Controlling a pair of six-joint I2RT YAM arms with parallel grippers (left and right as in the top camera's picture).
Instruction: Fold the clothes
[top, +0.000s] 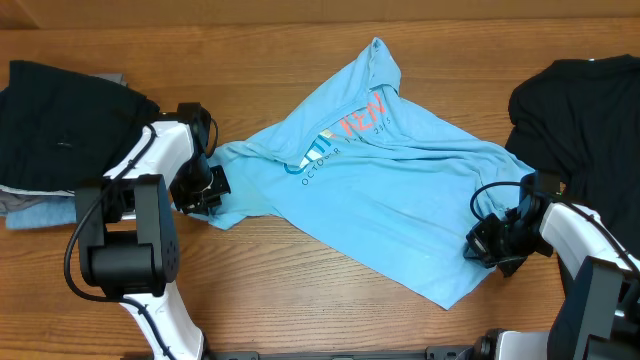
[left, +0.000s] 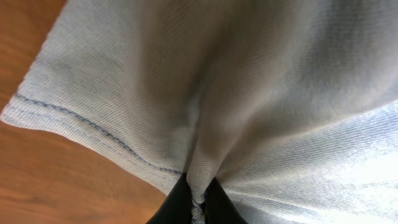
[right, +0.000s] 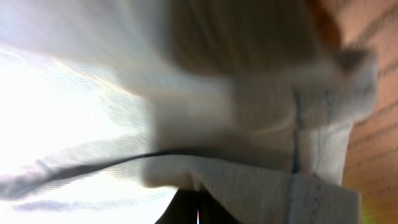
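T-shirt (top: 400, 190), sky blue, lies rumpled and skewed across the middle of the surface (top: 300, 290), print showing, not yet folded.

Nearest me, the right hand (top: 487, 245) sits at the shirt's near right edge. Its wrist view is blurred but shows hemmed cloth gathered between the fingers, so I record it as clenched on the shirt.

The left hand (top: 205, 190) is at the shirt's left end. Its wrist view shows cloth beside a stitched hem pinched between the dark fingers (left: 177, 202): grasping the T-shirt.

Beyond the hands, the shirt's body runs in ridges to a peak at the far side. A black shirt (top: 580, 110) lies far right, and folded garments (top: 50, 150) are stacked far left.

Judgement: both grips are made, and spreading is the step in hand. The next move calls for drawing the left end toward the near side and letting it go, to flatten the cloth before any fold. Thin fabric may slip.
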